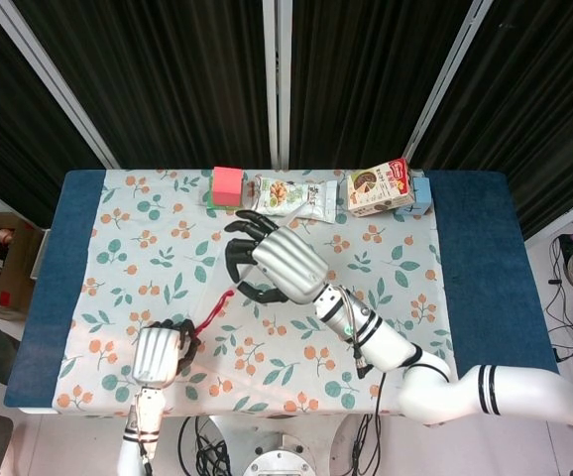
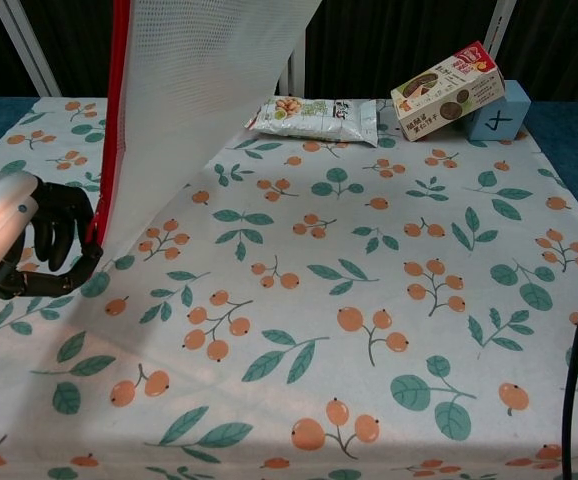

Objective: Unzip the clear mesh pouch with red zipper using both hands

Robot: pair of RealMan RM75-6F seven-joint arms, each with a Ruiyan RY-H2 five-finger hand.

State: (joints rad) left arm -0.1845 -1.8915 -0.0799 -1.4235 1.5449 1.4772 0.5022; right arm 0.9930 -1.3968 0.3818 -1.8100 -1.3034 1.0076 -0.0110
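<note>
The clear mesh pouch hangs over the table like a white sheet, its top out of the chest view. The red zipper runs down its left edge and shows as a taut slanted red line in the head view. My left hand stays low at the near left and pinches the zipper's lower end. My right hand is raised over the table's middle, its fingers curled around the pouch's upper end. It is outside the chest view.
Along the far edge of the floral tablecloth lie a pink block, a snack bag, a tilted food box and a blue cube. A black cable hangs at the chest view's right.
</note>
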